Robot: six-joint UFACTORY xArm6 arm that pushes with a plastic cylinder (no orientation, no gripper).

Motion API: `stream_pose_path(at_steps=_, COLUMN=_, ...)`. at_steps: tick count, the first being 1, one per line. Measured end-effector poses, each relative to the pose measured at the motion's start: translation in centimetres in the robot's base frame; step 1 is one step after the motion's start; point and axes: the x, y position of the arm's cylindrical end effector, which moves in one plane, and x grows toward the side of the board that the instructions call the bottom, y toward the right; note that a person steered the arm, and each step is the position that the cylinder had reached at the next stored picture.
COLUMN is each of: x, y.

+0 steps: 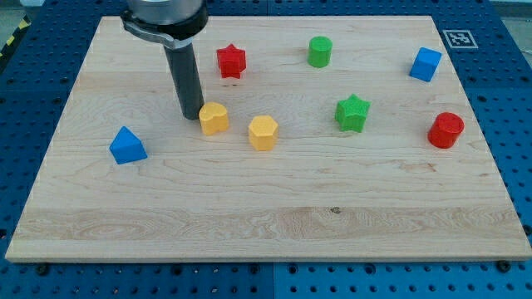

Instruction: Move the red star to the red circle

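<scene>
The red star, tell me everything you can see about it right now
The red star is a small, chunky block of solid matte red with short blunt points, looking like moulded plastic. It lies flat on the wooden board, near the view's top, left of centre. Nothing touches it: my tip is below it and to the view's left, close beside a yellow block. The red circle, an upright cylinder, stands far off toward the view's right.

On the tabletop (274, 208) I see two yellow blocks (214, 119) (263, 132) at centre, green star (352, 113) at three o'clock, green cylinder (320, 51) at one, blue cube (425, 64) at two, blue triangle block (127, 145) at nine.
</scene>
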Motion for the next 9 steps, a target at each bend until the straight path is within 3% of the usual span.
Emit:
stream_pose_path(at_steps=2, x=1.2, y=-0.9)
stream_pose_path(at_steps=4, x=1.9, y=3.3)
stream_pose_path(at_steps=5, x=-1.3, y=-3.2)
stream_pose_path(at_steps=6, x=-7.3, y=-7.5)
stream_pose_path(at_steps=7, x=-11.2, y=-5.0)
stream_pose_path(at_steps=9, x=-10.8, y=11.8)
